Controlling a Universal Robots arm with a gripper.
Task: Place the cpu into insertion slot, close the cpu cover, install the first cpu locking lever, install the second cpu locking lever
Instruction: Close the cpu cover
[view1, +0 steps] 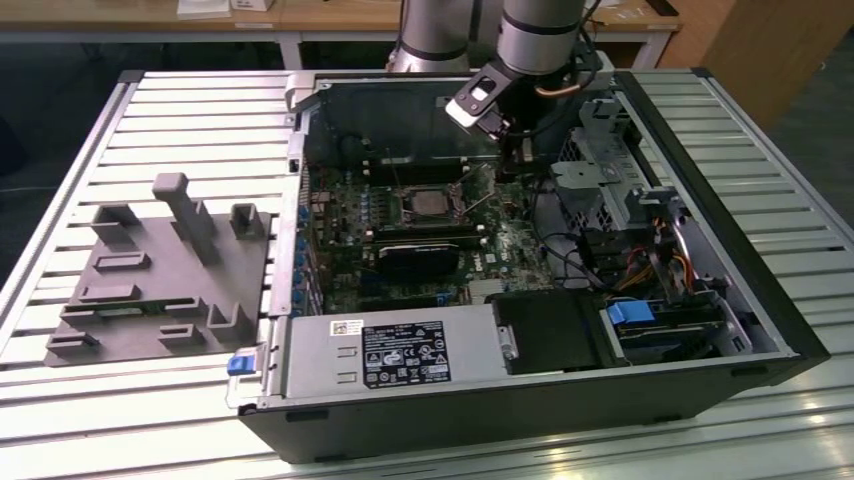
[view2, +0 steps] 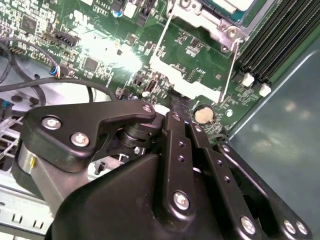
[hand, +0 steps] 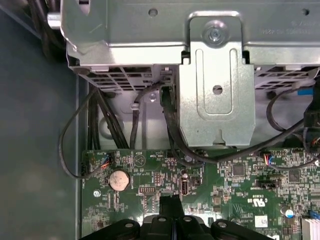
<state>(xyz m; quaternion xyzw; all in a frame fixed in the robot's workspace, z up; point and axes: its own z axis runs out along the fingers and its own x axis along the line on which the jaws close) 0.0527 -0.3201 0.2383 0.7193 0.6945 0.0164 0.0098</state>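
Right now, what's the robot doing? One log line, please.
gripper: shut, empty | position: low over circuit board | cpu: in insertion slot

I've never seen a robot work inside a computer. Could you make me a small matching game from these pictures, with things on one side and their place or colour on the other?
Things:
1. cpu
2. grey moulded tray
3. coin battery
4. gripper

Descriptions:
A. round and silvery, on the green board near its edge
B. outside the computer case, on the slatted table at the exterior view's left
C. black, low over the green board
D. silver-grey square, in the middle of the green board

Pairs: 1-D, 2-B, 3-A, 4-C.
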